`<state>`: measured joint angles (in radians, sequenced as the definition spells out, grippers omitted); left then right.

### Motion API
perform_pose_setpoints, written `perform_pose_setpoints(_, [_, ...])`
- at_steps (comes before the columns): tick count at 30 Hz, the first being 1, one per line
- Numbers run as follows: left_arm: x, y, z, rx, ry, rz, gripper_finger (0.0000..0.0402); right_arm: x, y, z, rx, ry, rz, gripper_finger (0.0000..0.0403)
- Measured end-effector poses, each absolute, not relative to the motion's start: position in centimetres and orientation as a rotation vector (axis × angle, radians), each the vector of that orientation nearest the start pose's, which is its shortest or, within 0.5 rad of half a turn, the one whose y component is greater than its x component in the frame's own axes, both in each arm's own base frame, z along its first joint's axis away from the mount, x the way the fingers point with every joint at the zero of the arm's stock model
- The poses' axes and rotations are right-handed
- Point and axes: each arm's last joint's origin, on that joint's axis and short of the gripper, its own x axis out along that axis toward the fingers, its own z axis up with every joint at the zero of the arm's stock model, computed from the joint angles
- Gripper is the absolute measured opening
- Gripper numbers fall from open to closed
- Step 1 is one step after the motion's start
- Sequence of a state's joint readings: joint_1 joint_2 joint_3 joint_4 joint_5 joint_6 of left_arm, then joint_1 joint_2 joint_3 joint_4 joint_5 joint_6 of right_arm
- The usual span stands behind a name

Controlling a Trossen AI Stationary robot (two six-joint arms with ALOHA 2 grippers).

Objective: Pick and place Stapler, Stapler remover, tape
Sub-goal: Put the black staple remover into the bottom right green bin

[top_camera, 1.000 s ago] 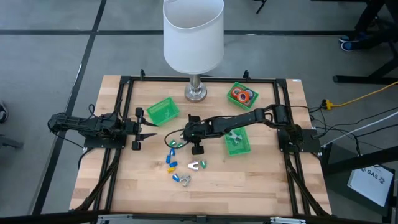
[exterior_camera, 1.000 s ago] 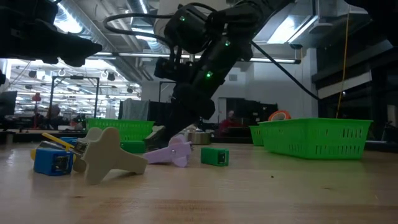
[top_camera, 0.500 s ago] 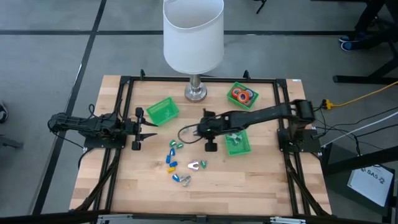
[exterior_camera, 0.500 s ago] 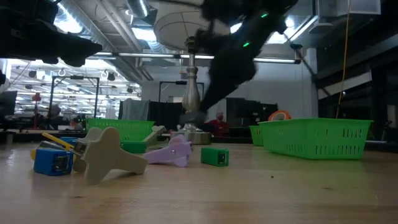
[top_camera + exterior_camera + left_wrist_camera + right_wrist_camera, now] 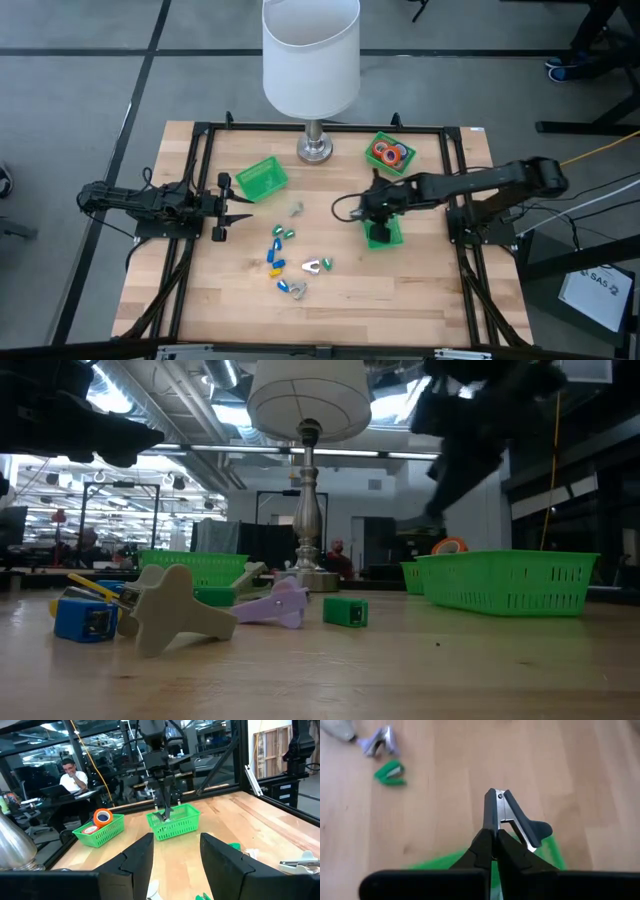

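Right jaws (image 5: 492,837) pinched on a staple remover (image 5: 512,820) above the green bin (image 5: 383,233); left jaws (image 5: 175,851) spread, idle at table's left.

The right arm reaches in from the right side, stretched low toward the middle, its tool (image 5: 377,212) pinched tight on a remover (image 5: 512,820). The left arm lies folded at the left edge, its tool (image 5: 240,206) parted and holding nothing

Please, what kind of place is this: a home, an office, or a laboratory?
Probably a robotics lab or workshop: two arms stand at a framed wooden table, a person sits at a desk behind, and exposed ceiling ducts and more workstations fill the hall.
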<state>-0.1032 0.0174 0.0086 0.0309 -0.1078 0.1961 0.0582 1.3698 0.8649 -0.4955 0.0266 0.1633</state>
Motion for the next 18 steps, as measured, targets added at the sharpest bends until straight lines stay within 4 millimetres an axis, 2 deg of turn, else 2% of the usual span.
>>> perform_pose_setpoints(5, [9.8,-0.7,16.8,0.194,-0.021,0.007,0.0157,24.1,1.3,21.0,0.167,1.029,-0.085,0.0010])
perform_pose_setpoints(11, [9.8,-0.7,16.8,0.194,-0.021,0.007,0.0157,22.2,1.0,19.4,0.249,1.068,-0.149,0.0012])
perform_pose_setpoints(18, [9.8,-0.7,16.8,0.194,-0.021,0.007,0.0157,21.4,0.2,18.7,0.300,1.087,-0.209,0.0017])
